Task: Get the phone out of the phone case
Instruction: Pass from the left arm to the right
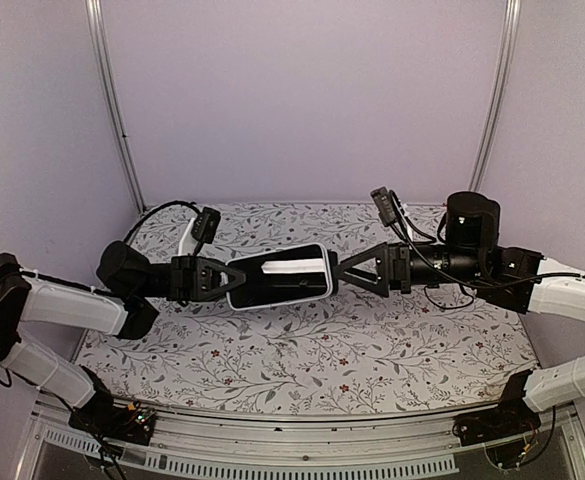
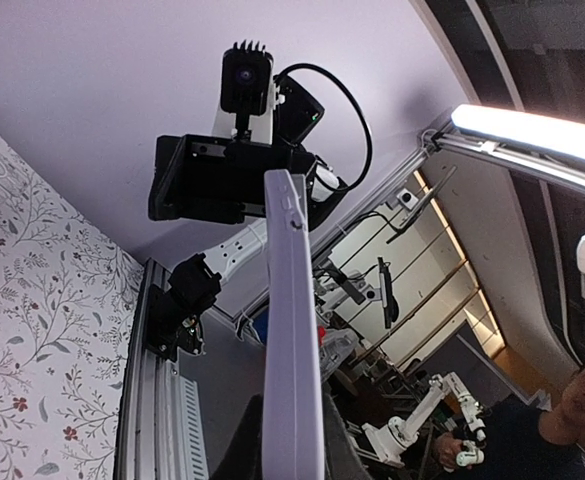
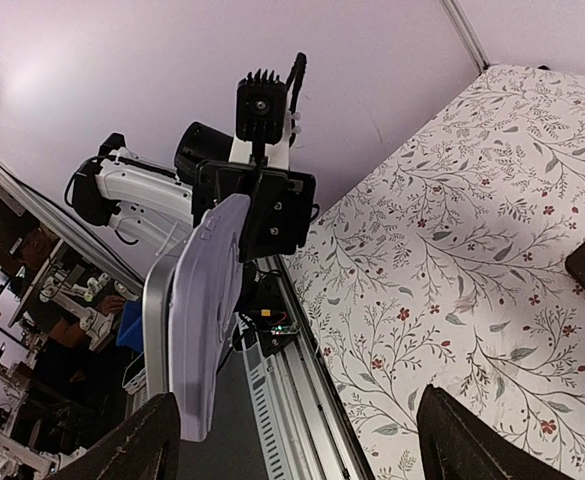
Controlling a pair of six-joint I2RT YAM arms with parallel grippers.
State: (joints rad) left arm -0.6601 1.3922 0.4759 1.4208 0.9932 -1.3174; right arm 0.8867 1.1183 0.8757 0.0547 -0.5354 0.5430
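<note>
A black glossy phone point(image 1: 277, 282) in the pale lavender phone case point(image 1: 297, 268) hangs lengthwise in the air above the floral table point(image 1: 272, 350), between my two arms. My left gripper point(image 1: 230, 282) is shut on its left end. In the left wrist view the case point(image 2: 290, 300) runs edge-on between the dark fingers point(image 2: 234, 450). My right gripper point(image 1: 338, 266) is at the right end, open. In the right wrist view its fingers point(image 3: 142, 445) stand wide apart, and the case back point(image 3: 207, 310) and the phone's silver edge point(image 3: 153, 320) sit close to the left finger.
A metal rail point(image 1: 292, 450) runs along the table's near edge, with both arm bases on it. Lavender walls and two frame posts point(image 1: 112, 110) close the back and sides. Cables point(image 1: 162, 210) lie at the far left and right.
</note>
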